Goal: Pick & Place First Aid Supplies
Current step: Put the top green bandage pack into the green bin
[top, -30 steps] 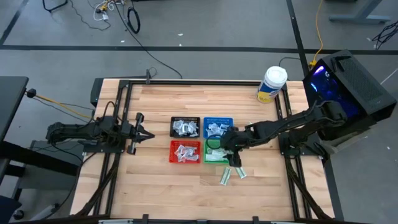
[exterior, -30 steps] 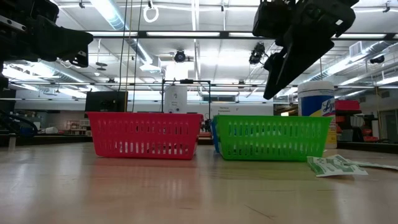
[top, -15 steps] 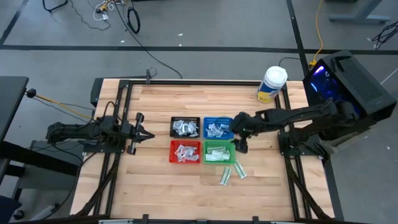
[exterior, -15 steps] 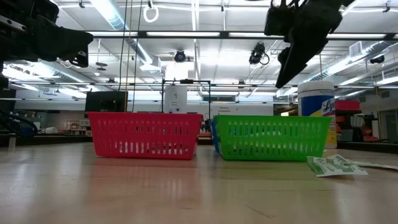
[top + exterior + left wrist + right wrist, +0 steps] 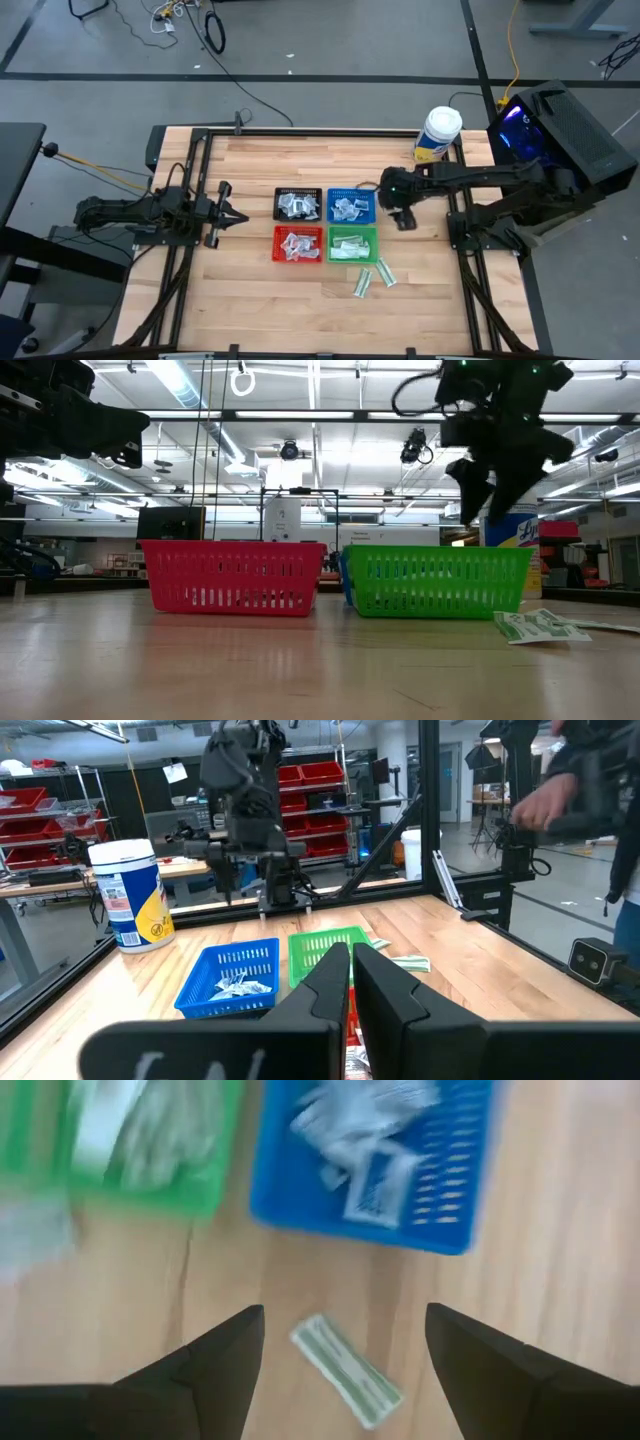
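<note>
Wooden table (image 5: 270, 300) is lying bare in front, two white-and-green packets (image 5: 372, 277) are resting beside the green tray (image 5: 352, 243), the empty right hand (image 5: 404, 219) is hovering spread past the blue tray (image 5: 351, 205), and the left hand (image 5: 236, 216) is waiting pressed together.

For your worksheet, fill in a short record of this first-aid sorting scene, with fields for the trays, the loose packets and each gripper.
Trays: black tray, blue tray, red tray and green tray in a two-by-two block, each holding packets
Loose packets: two white-and-green packets on the wood beside the green tray; a third packet on the wood by the blue tray
Left gripper: shut, empty, left of the trays
Right gripper: open, empty, right of the blue tray, over the third packet
Jar: far right of the table
</note>
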Robot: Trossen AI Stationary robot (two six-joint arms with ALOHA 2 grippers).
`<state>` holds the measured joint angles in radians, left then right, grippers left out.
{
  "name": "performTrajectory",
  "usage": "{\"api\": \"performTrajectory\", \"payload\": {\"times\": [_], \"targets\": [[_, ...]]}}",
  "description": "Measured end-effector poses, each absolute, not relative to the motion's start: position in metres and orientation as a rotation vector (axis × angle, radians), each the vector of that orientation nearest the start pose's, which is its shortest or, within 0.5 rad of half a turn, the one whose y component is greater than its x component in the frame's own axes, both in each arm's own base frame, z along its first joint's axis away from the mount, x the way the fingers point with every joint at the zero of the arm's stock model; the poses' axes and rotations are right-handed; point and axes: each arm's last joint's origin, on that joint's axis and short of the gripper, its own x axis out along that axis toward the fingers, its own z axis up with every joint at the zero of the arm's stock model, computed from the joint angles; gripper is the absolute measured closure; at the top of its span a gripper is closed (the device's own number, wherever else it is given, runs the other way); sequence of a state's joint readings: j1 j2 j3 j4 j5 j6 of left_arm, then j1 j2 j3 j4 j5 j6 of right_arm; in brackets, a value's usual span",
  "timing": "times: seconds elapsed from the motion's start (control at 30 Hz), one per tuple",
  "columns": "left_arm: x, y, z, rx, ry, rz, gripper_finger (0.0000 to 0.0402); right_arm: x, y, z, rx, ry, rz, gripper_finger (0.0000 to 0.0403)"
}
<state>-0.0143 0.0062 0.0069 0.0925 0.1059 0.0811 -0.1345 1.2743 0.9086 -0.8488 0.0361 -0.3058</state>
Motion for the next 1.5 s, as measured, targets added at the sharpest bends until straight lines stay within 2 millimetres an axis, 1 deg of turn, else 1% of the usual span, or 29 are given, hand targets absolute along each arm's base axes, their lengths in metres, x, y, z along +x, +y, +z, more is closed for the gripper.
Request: {"api": "performTrajectory", "payload": {"times": [0.1,0.17,0.23,0.3,0.5,0.77,0.87,1.23,1.5], "targets": [[0.097,-0.004,0.174,0.085,-0.098,-0.116,0.0376,0.218,-0.032,0.223,-0.396,1.252,0.258,0.0124],[0.097,-0.004,0.174,0.085,-0.098,-0.116,0.0376,0.215,-0.032,0.215,-0.5,1.261,0.355,0.0124],[0.097,-0.004,0.174,0.085,-0.098,-0.116,0.0376,0.212,-0.031,0.208,-0.576,1.261,0.412,0.0124],[0.097,-0.004,0.174,0.085,-0.098,-0.116,0.0376,0.211,-0.031,0.201,-0.608,1.254,0.434,0.0124],[0.097,-0.004,0.174,0.085,-0.098,-0.116,0.0376,0.209,-0.037,0.183,-0.611,1.277,0.444,0.0124],[0.097,-0.004,0.174,0.085,-0.098,-0.116,0.0376,0.212,-0.06,0.171,-0.562,1.327,0.402,0.0124],[0.097,-0.004,0.174,0.085,-0.098,-0.116,0.0376,0.213,-0.066,0.165,-0.546,1.346,0.402,0.0124],[0.097,-0.004,0.174,0.085,-0.098,-0.116,0.0376,0.222,-0.073,0.142,-0.494,1.369,0.465,0.0124],[0.097,-0.004,0.174,0.085,-0.098,-0.116,0.0376,0.218,-0.071,0.13,-0.491,1.375,0.476,0.0129]]}}
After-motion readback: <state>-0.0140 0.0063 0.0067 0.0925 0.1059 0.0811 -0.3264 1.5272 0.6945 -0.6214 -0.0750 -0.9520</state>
